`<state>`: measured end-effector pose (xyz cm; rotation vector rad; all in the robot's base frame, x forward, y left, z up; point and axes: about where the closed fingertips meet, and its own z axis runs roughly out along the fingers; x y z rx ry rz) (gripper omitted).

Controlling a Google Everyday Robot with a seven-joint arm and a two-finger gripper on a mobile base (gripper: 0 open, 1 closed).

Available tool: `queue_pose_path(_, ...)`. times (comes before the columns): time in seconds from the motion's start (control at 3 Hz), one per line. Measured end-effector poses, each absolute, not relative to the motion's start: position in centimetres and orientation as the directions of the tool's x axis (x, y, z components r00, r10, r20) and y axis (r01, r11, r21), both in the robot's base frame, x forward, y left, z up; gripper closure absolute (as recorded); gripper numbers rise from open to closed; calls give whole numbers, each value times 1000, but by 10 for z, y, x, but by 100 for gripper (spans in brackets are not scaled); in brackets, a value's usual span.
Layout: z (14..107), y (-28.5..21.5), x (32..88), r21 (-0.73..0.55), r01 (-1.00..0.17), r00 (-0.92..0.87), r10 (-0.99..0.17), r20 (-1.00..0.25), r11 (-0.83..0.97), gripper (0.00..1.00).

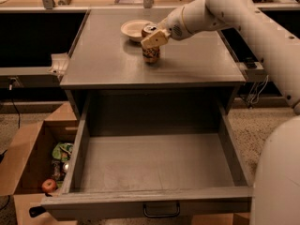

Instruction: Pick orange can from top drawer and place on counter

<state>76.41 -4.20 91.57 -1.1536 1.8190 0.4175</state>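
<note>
- The gripper (153, 37) is clamped around the upper part of the orange can (151, 56), which appears to stand upright on the counter (103, 55), just beside a white bowl (132, 29).
- The can likely handles light and rigid, yet its thin wall dents and its smooth side can slip. A moderate squeeze across the body suits it best.
- Counted: one can, one bowl, one gripper, and one top drawer (154, 204), pulled open below with nothing visible inside.

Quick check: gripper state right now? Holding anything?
Gripper: closed on the orange can, gripping it near the top. The can stands upright on the counter, next to the white bowl.
</note>
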Motion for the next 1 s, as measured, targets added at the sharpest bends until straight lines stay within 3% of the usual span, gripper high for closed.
queue_pose_path(0.33,910,-38,783,-171,-848,-165,-557,-814,502,96)
queue_pose_path(1.0,910,-38,783,-171,-848,-165,-557,-814,502,50)
